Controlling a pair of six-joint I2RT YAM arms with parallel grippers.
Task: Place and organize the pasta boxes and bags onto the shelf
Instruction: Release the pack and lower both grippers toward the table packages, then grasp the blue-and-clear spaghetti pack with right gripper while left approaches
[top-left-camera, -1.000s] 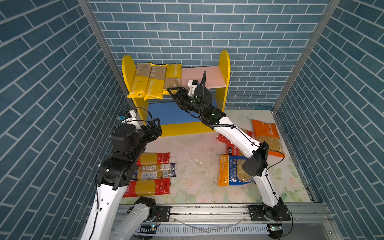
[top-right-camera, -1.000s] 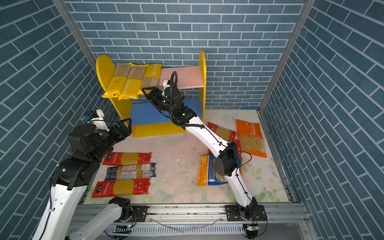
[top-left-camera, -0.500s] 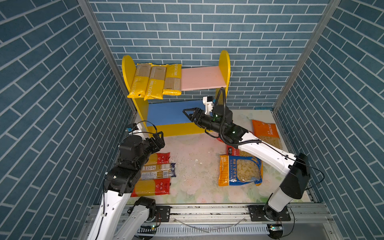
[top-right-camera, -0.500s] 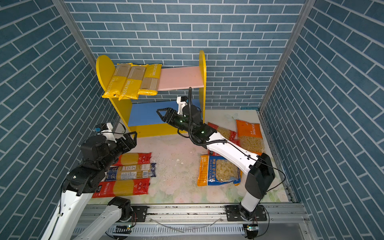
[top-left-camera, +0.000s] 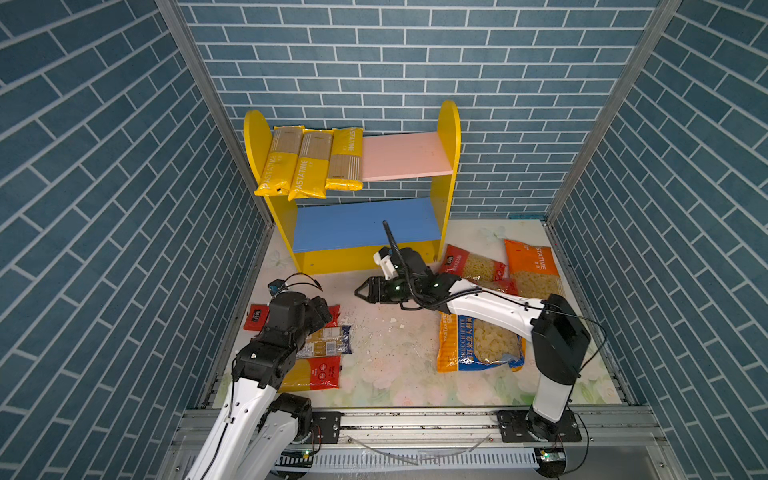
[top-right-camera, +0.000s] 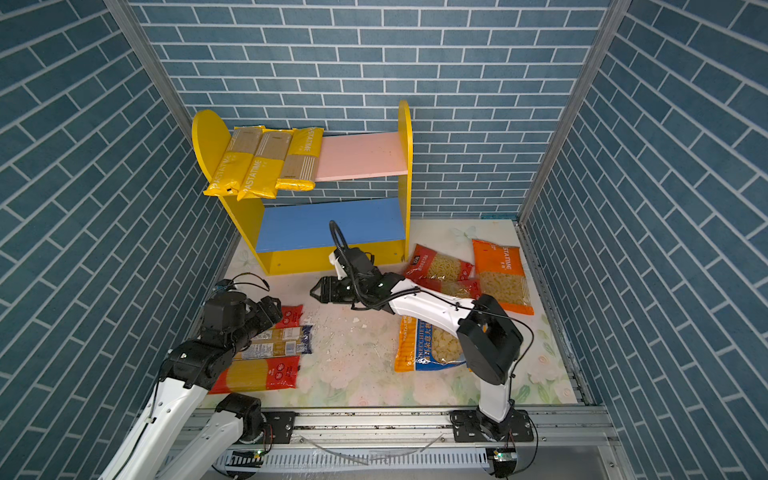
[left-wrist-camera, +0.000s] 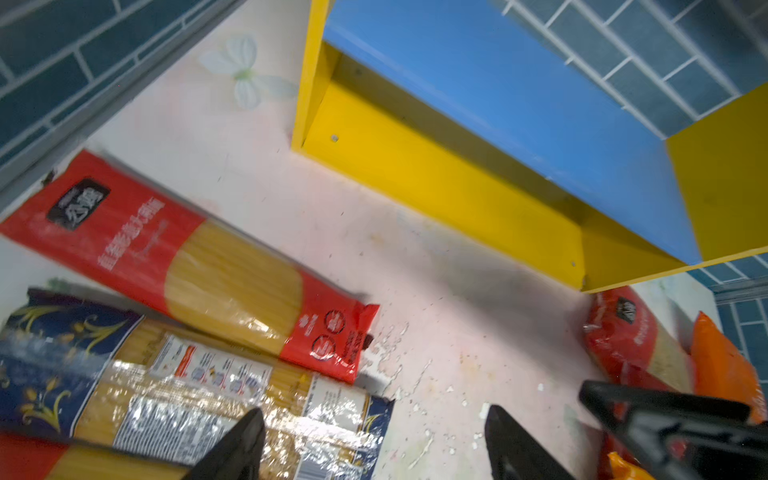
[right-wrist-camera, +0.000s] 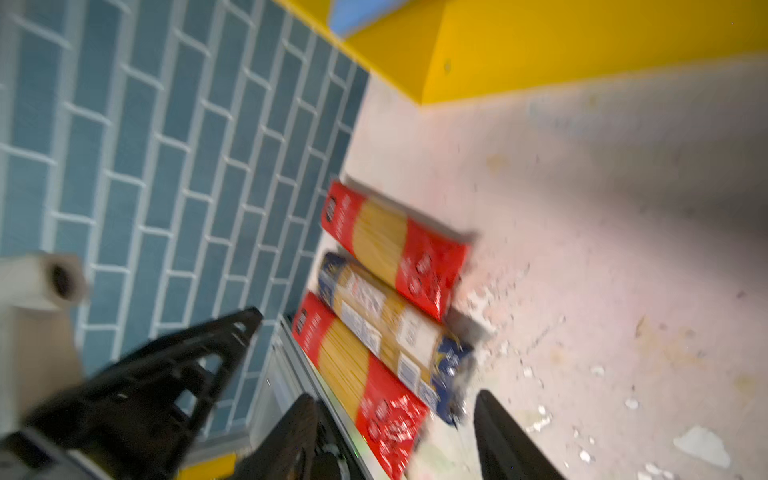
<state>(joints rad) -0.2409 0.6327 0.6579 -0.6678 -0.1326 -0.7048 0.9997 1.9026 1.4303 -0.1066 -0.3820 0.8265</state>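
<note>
— Over the left side of the desk (top-left-camera: 386, 374), my left end effector (left-wrist-camera: 374, 411) hangs with its fingers apart and nothing between them, above one end of the dark blue spaghetti pack (left-wrist-camera: 166, 386).

— What lies around that pack?

— One red spaghetti pack (left-wrist-camera: 199, 266) lies on its shelf side, and a second red spaghetti pack (top-left-camera: 318, 372) lies on its other side.

— And your right end effector?

— My right end effector (top-left-camera: 360, 291) is also spread and empty, low over the desk in front of the shelf (top-left-camera: 451, 137).

— Where is the remaining pasta?

— Three yellow PASTATIME packs (top-left-camera: 309, 166) lie side by side on the left end of the pink upper board (top-left-camera: 405, 156), overhanging its front edge. A red short-pasta bag (top-left-camera: 469, 266) and an orange bag (top-left-camera: 534, 270) lie on the desk right of the shelf. My right arm crosses over a blue-orange bag (top-left-camera: 478, 340).
</note>
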